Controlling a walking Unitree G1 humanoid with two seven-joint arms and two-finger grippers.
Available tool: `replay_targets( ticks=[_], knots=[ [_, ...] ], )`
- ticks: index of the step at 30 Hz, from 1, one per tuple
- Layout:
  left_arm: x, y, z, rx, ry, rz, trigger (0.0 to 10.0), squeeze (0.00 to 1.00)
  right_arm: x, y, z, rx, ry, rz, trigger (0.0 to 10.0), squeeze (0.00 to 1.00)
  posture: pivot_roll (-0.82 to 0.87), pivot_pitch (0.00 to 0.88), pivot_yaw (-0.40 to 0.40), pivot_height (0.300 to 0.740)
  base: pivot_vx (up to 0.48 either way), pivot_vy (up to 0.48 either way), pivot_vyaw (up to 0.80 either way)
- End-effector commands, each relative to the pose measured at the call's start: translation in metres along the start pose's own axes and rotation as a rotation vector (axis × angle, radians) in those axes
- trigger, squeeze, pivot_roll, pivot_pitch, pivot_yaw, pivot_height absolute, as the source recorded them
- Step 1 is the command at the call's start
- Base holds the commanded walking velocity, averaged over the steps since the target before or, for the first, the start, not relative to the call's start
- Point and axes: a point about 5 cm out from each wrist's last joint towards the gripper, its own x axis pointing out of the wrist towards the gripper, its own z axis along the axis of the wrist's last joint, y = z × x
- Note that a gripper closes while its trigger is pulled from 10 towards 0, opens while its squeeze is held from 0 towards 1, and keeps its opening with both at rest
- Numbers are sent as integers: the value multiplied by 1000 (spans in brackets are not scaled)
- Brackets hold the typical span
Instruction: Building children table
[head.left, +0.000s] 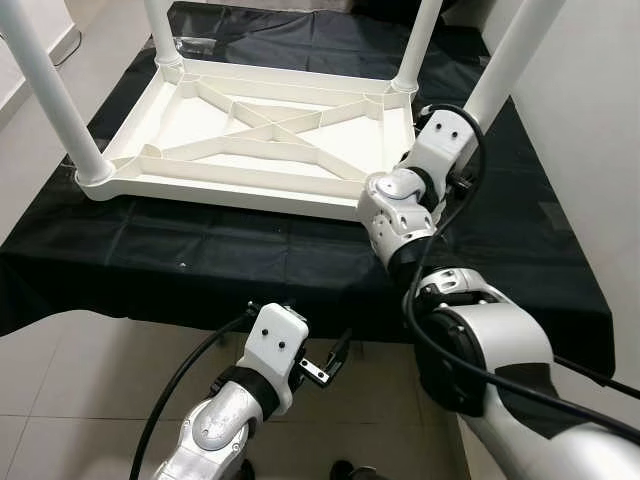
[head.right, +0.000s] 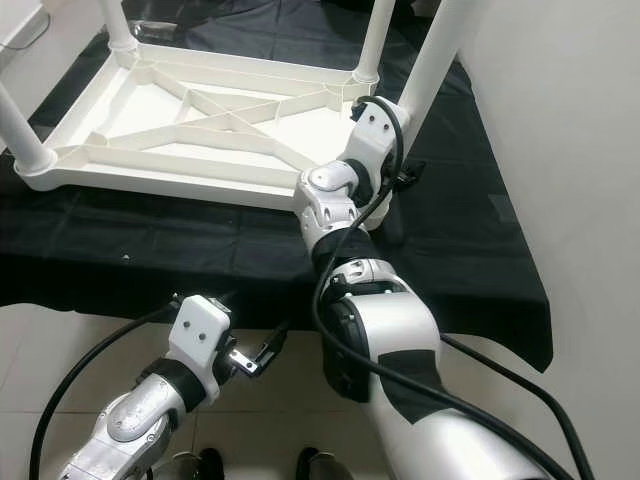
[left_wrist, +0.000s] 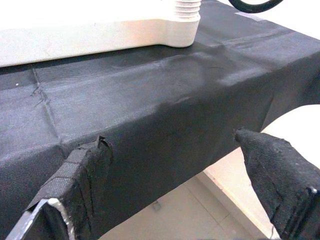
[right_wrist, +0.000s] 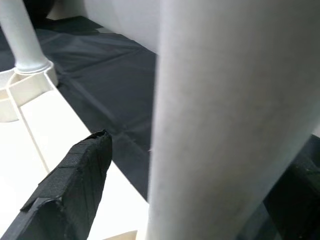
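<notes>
A white plastic children's table (head.right: 190, 130) lies upside down on a black cloth (head.right: 440, 230), its ribbed underside facing up with crossed braces. White legs stand up from its corners. The right arm (head.right: 345, 195) reaches to the near right corner, where a white leg (head.right: 440, 55) rises at a slant; its gripper is hidden behind the wrist. The left gripper (head.right: 268, 352) hangs below the cloth's front edge over the tiled floor (head.right: 40, 350), its fingers pointing forward.
</notes>
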Motion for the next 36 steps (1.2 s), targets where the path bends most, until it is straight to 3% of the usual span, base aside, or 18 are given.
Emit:
replay_targets(
  ticks=[1, 6, 7, 17, 36],
  knots=[
    [-1, -3, -7, -5, 26, -12, 10000, 0, -1, -2, -6, 8, 11, -5, 10000, 1000, 115, 227, -81, 740, 0, 0, 0],
    [0, -2, -7, -4, 26, -11, 10000, 0, -4, 0, -7, 10, 19, 3, 10000, 1000, 116, 227, -80, 740, 0, 0, 0],
    [0, -2, -7, -4, 25, -11, 10000, 0, -6, 1, -8, 15, 25, 12, 10000, 0, 118, 226, -80, 740, 0, 0, 0],
    [3, 2, -12, 5, 33, -2, 10000, 0, -10, -3, -17, -29, -6, 84, 10000, 0, 113, 203, -76, 740, 0, 0, 0],
    [6, 10, -18, 19, 36, 15, 10000, 0, -21, -15, -38, -79, 57, 198, 10000, 0, 103, 168, -75, 740, 0, 0, 0]
  ],
)
